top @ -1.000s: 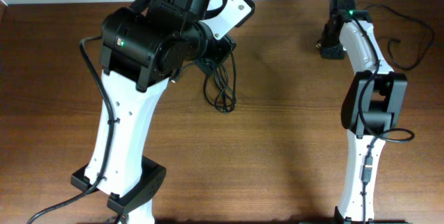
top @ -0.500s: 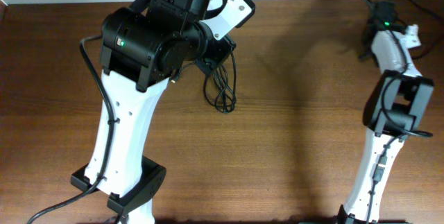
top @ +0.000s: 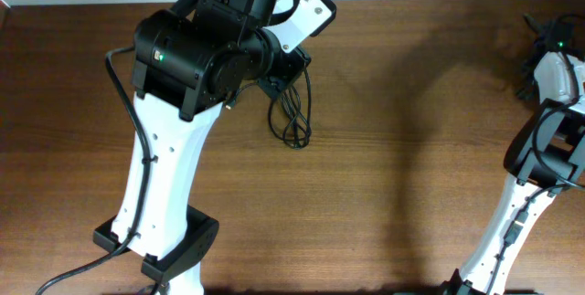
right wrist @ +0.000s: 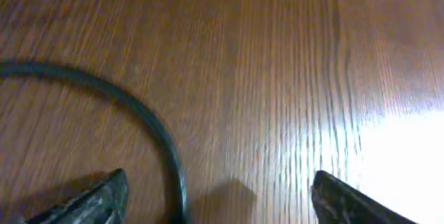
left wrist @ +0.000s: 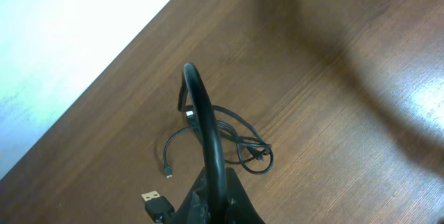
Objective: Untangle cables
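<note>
My left gripper (left wrist: 216,207) is shut on a black cable (left wrist: 202,113) that arches up out of the jaws. Below it a small tangle of thin cables (left wrist: 243,146) hangs in the air, with a micro plug (left wrist: 167,173) and a USB plug (left wrist: 154,200) dangling loose. From overhead the bundle (top: 292,117) hangs from the left gripper (top: 285,68) above the table. My right gripper (right wrist: 222,203) is open, its fingers (right wrist: 100,196) wide apart low over the table. A black cable (right wrist: 163,144) curves on the wood between them, untouched. The right gripper (top: 528,67) sits at the far right edge.
The brown wooden table (top: 402,167) spreads between the two arms. The left arm's bulky black housing (top: 196,57) hides part of the back left. A white wall (left wrist: 62,37) borders the table's far edge.
My right arm has swung right to the table's right edge and its jaws have opened, leaving the cable on the wood. The left arm and its bundle have not moved.
</note>
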Robot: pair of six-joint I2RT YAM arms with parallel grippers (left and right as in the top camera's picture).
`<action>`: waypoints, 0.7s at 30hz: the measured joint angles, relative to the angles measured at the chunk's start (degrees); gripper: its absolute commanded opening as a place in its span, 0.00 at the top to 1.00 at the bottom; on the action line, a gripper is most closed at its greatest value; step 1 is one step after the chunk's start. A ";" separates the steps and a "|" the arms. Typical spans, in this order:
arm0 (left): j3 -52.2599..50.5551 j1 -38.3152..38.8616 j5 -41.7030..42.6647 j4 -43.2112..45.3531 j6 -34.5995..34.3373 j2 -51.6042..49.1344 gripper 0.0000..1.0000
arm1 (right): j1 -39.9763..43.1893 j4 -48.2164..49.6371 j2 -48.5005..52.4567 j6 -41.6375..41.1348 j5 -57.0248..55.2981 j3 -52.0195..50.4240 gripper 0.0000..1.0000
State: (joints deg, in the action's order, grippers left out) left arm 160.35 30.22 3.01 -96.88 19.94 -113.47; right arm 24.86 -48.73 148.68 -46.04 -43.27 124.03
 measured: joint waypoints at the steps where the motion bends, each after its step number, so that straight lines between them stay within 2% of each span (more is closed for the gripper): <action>1: 0.00 0.00 0.00 0.00 0.00 0.00 1.00 | -0.55 -1.20 -0.04 0.74 0.24 0.52 0.14; 7: 0.02 0.00 0.00 0.00 0.02 0.00 1.00 | -7.10 -13.70 -1.40 7.96 8.07 5.79 0.15; 10: 0.00 0.00 0.00 0.00 0.02 0.00 1.00 | -10.99 -20.72 -4.02 17.66 16.28 10.32 0.16; 15: 0.00 0.00 -0.04 0.20 0.00 0.00 1.00 | -17.59 -22.86 -13.29 37.16 36.57 15.80 0.17; 17: -0.04 0.00 -0.50 2.64 0.00 0.00 1.00 | -21.70 -24.46 -17.79 43.89 44.76 16.24 0.17; 21: -0.35 -0.02 -4.68 17.73 -0.94 -0.02 0.99 | -27.98 -27.26 -22.23 49.11 50.42 16.46 0.16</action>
State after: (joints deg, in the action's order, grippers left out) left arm 160.00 30.20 -1.67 -79.15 19.00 -113.49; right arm -3.11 -75.99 126.45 3.07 7.16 140.49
